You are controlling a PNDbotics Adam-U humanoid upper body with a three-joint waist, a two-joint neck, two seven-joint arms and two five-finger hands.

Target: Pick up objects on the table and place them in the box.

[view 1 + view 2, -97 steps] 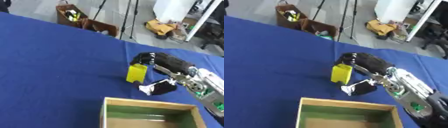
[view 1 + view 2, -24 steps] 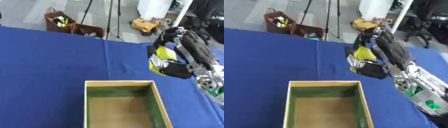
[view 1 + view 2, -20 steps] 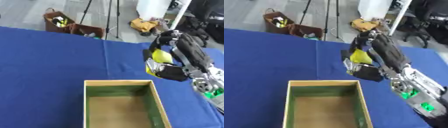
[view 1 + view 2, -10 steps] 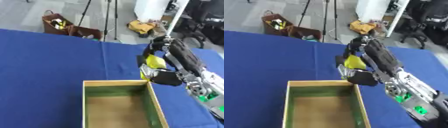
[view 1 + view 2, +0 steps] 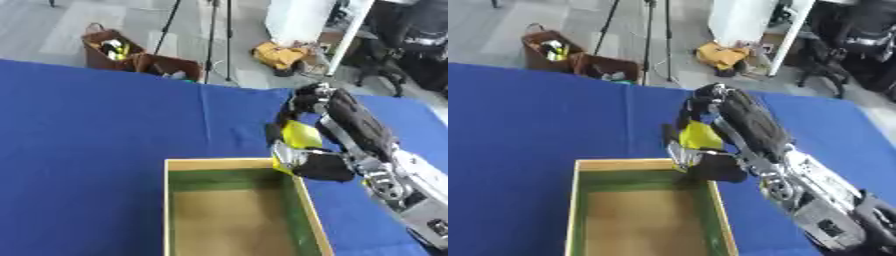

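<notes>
My right hand [image 5: 325, 131] holds a yellow object [image 5: 297, 136], fingers and thumb curled round it. It hangs just above the far right corner of the wooden box [image 5: 231, 163], a shallow open tray with green inner walls and a bare brown floor. The box sits on the blue table [image 5: 96, 135] near the front edge. In the right eye view the yellow object [image 5: 701, 136] shows against the black hand [image 5: 732, 120]. The left hand appears in neither view.
My right forearm [image 5: 405, 178], silver and black, runs from the lower right up to the hand. Beyond the table's far edge stand brown bags [image 5: 114, 50], tripod legs [image 5: 213, 35] and a yellow bundle [image 5: 278, 54] on the floor.
The right hand has carried the yellow object up, from just beyond the box to its far right corner. The camera has shifted a little.
</notes>
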